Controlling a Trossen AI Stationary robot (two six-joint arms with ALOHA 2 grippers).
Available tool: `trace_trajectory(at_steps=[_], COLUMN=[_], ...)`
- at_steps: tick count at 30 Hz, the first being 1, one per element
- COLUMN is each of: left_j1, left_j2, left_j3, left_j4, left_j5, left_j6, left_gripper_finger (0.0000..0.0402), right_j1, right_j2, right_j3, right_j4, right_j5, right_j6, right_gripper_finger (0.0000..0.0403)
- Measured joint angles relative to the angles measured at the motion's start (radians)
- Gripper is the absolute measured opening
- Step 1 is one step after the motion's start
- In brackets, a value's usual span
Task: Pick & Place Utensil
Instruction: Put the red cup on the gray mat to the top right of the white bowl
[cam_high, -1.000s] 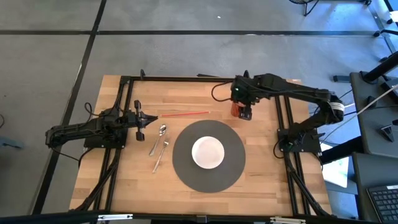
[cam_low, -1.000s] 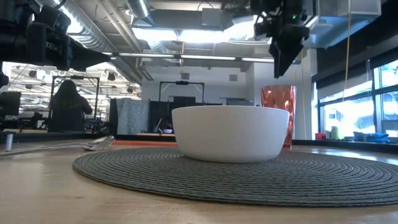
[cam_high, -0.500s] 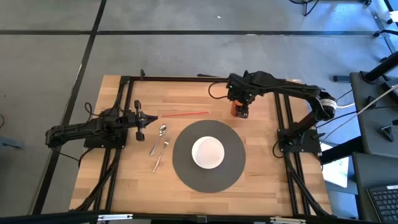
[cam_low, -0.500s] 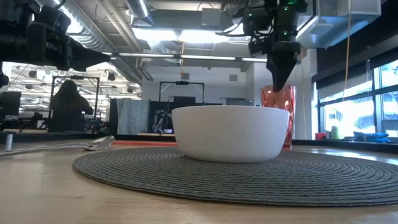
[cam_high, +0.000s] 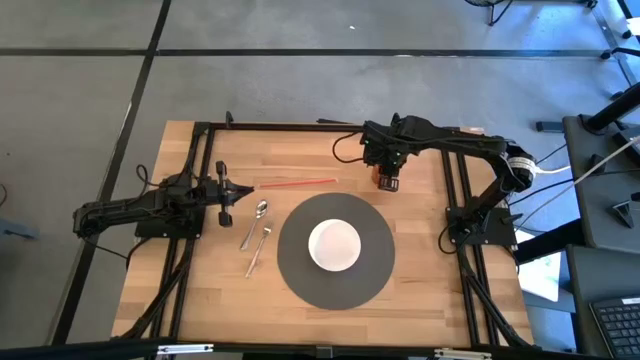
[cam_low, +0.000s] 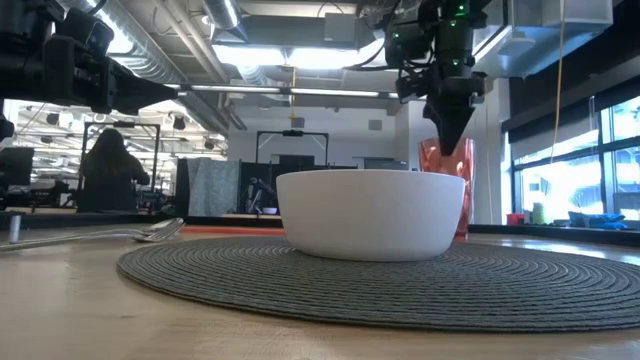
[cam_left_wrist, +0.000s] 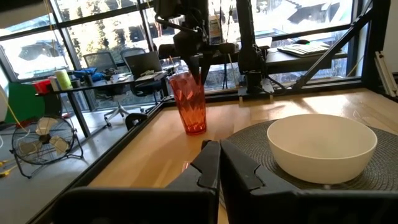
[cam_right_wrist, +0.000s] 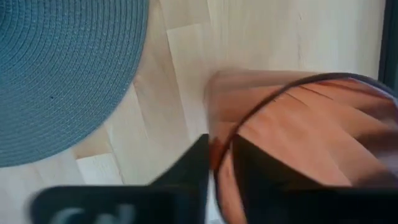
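A spoon (cam_high: 256, 218) and a fork (cam_high: 257, 250) lie flat on the wooden table, left of a round grey placemat (cam_high: 300, 272). A white bowl (cam_high: 333, 245) stands on the mat. A red faceted cup (cam_left_wrist: 189, 106) stands upright on the table beyond the mat's far right. My right gripper (cam_right_wrist: 217, 163) is over the cup, shut on its rim. My left gripper (cam_left_wrist: 219, 148) is shut at the table's left side, left of the spoon, and holds nothing. My right gripper pinches the cup's rim (cam_right_wrist: 214, 149) on one side, one finger inside the cup and one outside. The fingers (cam_low: 448, 125) come from above and point down. The cup stands upright with its base on the table.
A thin red stick (cam_high: 297, 183) lies on the table between the left gripper and the cup, beyond the spoon. Black frame rails (cam_high: 205, 160) run along the table's left, far and right sides. A person sits in the room beyond the table.
My right gripper has gone down and a little toward the table's left edge, onto the red cup's rim. The cup, bowl, spoon and fork have stayed in place.
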Motion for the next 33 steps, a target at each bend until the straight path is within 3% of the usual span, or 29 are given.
trace_trajectory(at_steps=[3,8,12,18,33], left_j1=[0.0,0.0,0.0,0.0,0.0], left_j2=[0.0,0.0,0.0,0.0,0.0], left_j3=[0.0,0.0,0.0,0.0,0.0], left_j4=[0.0,0.0,0.0,0.0,0.0], left_j5=[0.0,0.0,0.0,0.0,-0.001], left_j6=[0.0,0.0,-0.003,-0.008,-0.014], left_gripper_finger=[0.0001,0.0003,0.0001,0.0004,0.0001], right_j1=[0.003,0.029,0.081,0.228,0.554], right_j2=[0.0,0.002,0.0,-0.024,-0.091], right_j3=[-0.001,0.021,0.089,0.175,0.147], right_j4=[0.001,-0.036,-0.106,-0.147,-0.185], right_j5=[0.0,0.0,0.002,0.018,-0.009], right_j6=[-0.022,-0.015,0.018,0.094,0.29], right_gripper_finger=[0.0014,0.0025,0.001,0.0016,0.001])
